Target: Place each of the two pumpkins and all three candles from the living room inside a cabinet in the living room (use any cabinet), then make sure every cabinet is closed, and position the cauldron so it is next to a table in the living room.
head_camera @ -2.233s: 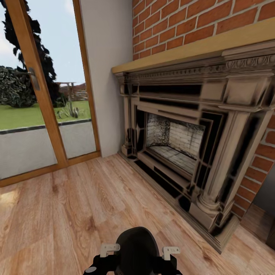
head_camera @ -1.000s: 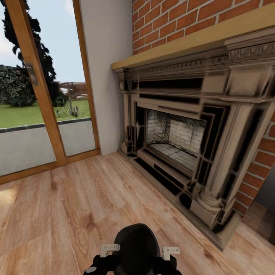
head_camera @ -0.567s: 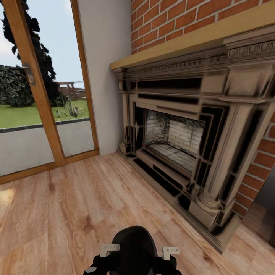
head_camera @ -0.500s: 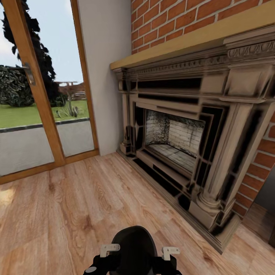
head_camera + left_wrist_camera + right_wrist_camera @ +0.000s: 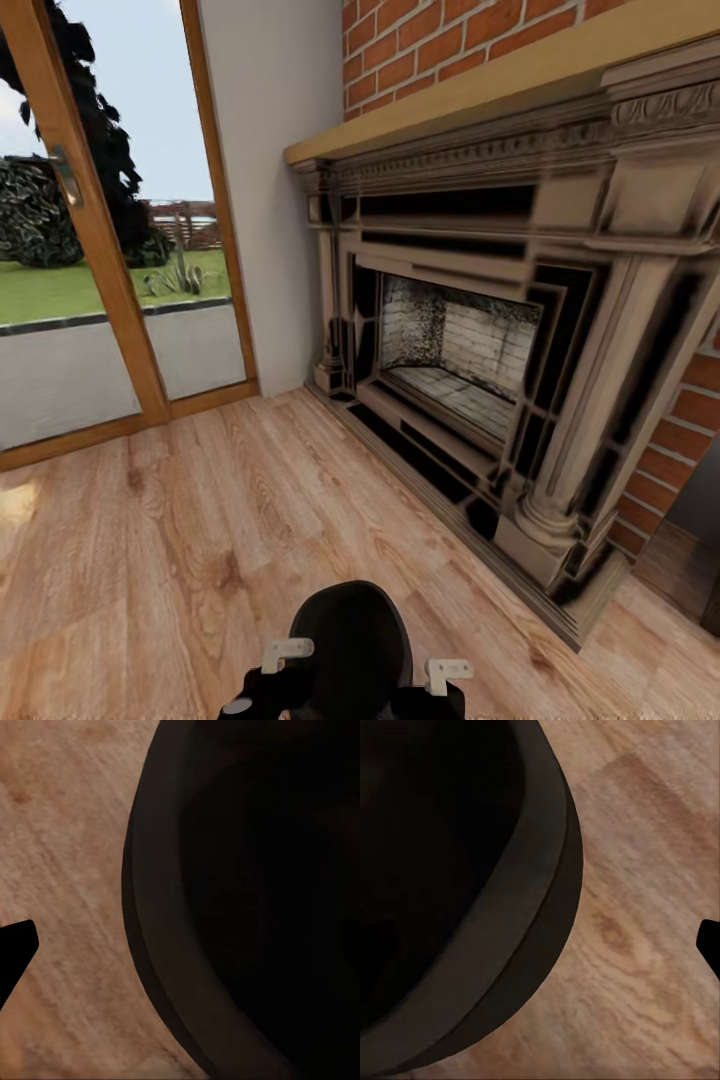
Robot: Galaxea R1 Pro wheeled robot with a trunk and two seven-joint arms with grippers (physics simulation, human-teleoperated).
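One dark fingertip of the left gripper and one of the right gripper are seen apart from the rim of the black cauldron. Whether either pair of fingers is clenched or released cannot be told. The cauldron is placed between the two grippers, wooden floor is spread beneath them, and beyond them a brick-backed fireplace and a glass door are seen.
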